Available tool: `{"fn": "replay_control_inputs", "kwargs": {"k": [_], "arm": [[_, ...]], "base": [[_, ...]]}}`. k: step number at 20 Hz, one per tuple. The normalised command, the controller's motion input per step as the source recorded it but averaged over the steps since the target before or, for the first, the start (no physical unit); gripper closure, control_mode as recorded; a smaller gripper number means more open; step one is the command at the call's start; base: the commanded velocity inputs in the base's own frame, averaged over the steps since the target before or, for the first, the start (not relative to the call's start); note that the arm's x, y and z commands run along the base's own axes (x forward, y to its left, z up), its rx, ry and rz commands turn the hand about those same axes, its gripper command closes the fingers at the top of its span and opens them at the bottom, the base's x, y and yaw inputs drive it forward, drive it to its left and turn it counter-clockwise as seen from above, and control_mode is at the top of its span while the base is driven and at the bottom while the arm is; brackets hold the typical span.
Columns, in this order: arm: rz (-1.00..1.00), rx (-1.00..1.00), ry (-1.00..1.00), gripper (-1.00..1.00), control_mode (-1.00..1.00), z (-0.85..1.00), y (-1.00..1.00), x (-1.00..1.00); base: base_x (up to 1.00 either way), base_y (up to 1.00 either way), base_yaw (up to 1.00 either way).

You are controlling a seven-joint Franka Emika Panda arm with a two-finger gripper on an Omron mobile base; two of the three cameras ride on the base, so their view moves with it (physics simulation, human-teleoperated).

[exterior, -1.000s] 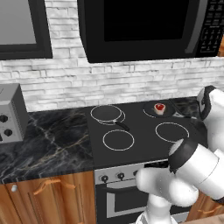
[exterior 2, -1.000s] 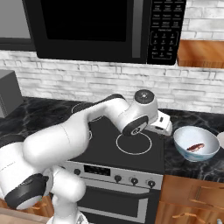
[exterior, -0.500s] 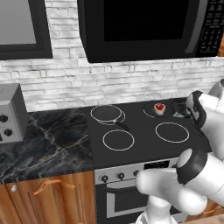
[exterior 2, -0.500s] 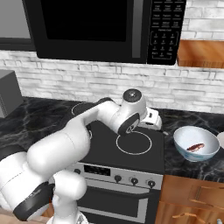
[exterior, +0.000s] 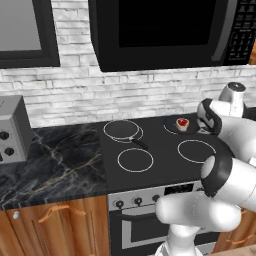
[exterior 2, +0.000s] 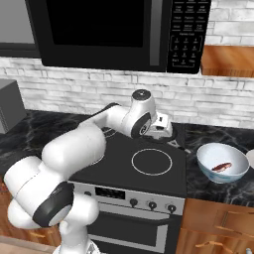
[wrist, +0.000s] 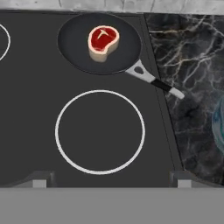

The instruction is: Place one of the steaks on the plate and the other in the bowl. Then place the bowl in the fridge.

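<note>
Red steak (wrist: 103, 41) w/ pale fat rim lies flat in a dark frying pan (wrist: 78, 57) on the back right burner of the stove (wrist: 39, 109); same steak seen from the left base view (exterior: 182, 123). Pan handle (wrist: 153, 81) runs out toward the marbled counter (wrist: 192, 78). Second steak (exterior 2: 222, 166) already sits in the bowl (exterior 2: 208, 166) on the counter right of the stove, so by my read one steak is done & this pan steak is meant for the plate, a white sliver at the far right edge (exterior 2: 250, 158).

Step in hand, as I judge it: reach for the pan steak. To do it well: bring the hand over the steak's centre, then drop straight down, fingers either side of the narrower span of the slab, tips low enough to get under the fat edge w/o scraping the pan. Steak is thick; close gently & lift vertical before swinging toward the plate; keep clear of the pan handle.

Gripper (wrist: 109, 181): jaws wide apart, nothing between them. It hangs above the front right burner ring (wrist: 99, 131), so the steak is ahead of the fingertips (wrist: 39, 181), across that ring, well apart, no contact. From the right base view the hand (exterior 2: 161, 126) hovers over the stove's back right area, near the pan.
</note>
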Motion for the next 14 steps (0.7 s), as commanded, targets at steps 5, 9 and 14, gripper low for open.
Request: {"fn": "replay_control_inputs", "kwargs": {"k": [5,9,14], "arm": [[0.11,0.00,0.08,-1.00,-1.00,-0.10,0.09,0.48],[0.12,0.04,0.01,-1.00,-1.00,-0.24,0.01,0.27],[0.08,0.00,0.03,-1.00,-1.00,-0.14,0.01,0.39]], "base": [[0.00,0.00,0.00],[0.00,0.00,0.00],[0.00,0.00,0.00]]}}
